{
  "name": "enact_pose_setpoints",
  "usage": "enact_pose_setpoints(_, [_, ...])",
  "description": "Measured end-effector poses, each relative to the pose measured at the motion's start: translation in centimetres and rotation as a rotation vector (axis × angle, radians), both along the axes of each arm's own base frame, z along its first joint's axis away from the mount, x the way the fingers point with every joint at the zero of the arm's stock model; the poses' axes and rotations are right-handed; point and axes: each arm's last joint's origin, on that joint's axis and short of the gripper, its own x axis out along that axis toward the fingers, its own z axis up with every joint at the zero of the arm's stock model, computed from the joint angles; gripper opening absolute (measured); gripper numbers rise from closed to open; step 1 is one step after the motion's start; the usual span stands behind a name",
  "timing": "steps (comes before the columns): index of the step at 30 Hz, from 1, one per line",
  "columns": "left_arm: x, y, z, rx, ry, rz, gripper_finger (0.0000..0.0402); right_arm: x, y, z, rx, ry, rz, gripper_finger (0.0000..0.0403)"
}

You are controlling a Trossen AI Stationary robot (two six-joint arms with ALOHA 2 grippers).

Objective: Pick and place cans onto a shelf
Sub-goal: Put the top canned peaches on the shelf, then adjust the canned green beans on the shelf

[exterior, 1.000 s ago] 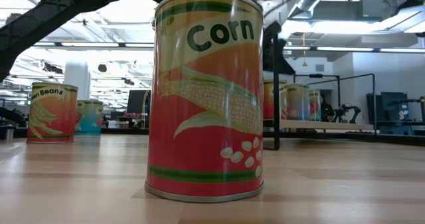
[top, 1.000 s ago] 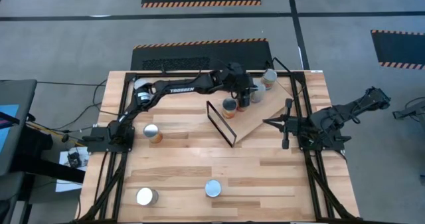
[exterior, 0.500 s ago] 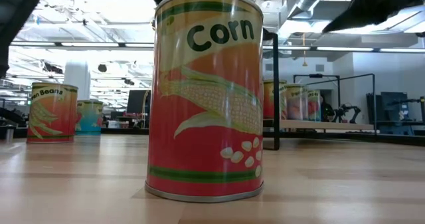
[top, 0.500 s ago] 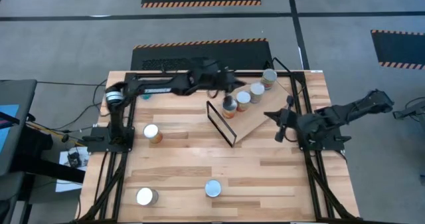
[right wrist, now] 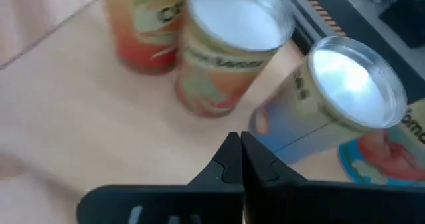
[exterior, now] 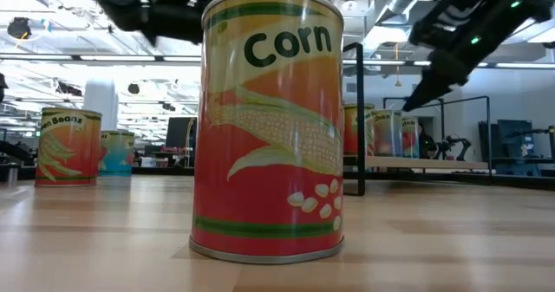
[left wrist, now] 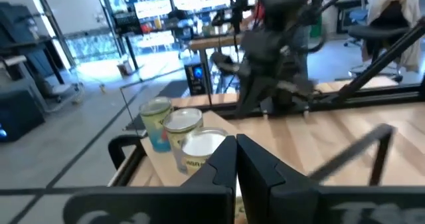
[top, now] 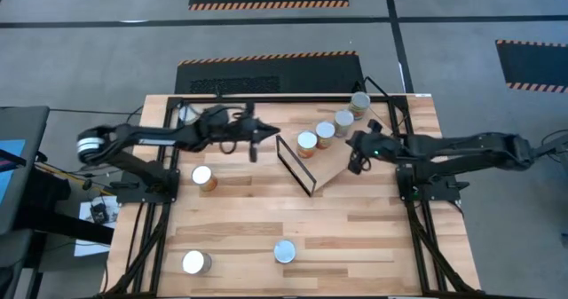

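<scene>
1. Four cans (top: 327,128) stood in a row on the shelf (top: 330,161) at the bench's (top: 355,228) far right corner; four others stood apart on bare bench.
2. Left hand (top: 256,136) hung empty near the far edge, fingers pressed together.
3. Right hand (top: 354,153), likewise closed and empty, hovered beside the shelf.
4. The tins look rigid, smooth and probably slippery; gripping across the mid-wall seems best.
</scene>
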Motion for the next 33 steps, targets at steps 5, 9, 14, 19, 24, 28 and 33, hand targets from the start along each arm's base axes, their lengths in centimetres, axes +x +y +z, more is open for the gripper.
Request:
enact_pose_setpoints(5, [-3.3, -1.1, -1.3, -0.013, -0.011, 0.003, 0.0000, 1.5, -1.7, -1.0, 0.028, -0.017, -0.045, 0.0004])
enact_pose_setpoints(9, [-4.7, -1.6, -2.2, -0.027, -0.023, 0.021, 0.0000, 2.2, -2.9, -1.8, 0.043, -0.012, -0.101, 0.0003])
enact_pose_setpoints(14, [-5.5, -1.8, -2.8, -0.037, -0.023, 0.040, 0.0000, 2.3, -4.3, -2.6, 0.057, 0.006, -0.175, 0.0004])
enact_pose_setpoints(19, [-5.6, -1.8, -3.1, -0.043, -0.009, 0.041, 0.0000, 2.3, -5.2, -3.1, 0.060, 0.020, -0.219, 0.0003])
enact_pose_setpoints(24, [-5.6, -1.8, -3.1, -0.043, -0.009, 0.041, 0.0000, 2.1, -5.4, -2.8, 0.056, 0.002, -0.233, 0.0005])
enact_pose_setpoints(28, [-5.6, -1.8, -3.1, -0.047, 0.000, 0.042, 0.0000, 2.0, -3.8, -1.6, 0.062, -0.051, -0.147, 0.0005])
enact_pose_setpoints(33, [-5.6, -1.8, -3.3, -0.053, 0.017, 0.042, 0.0000, 2.3, -0.4, -0.7, 0.161, -0.111, 0.092, 0.0004])
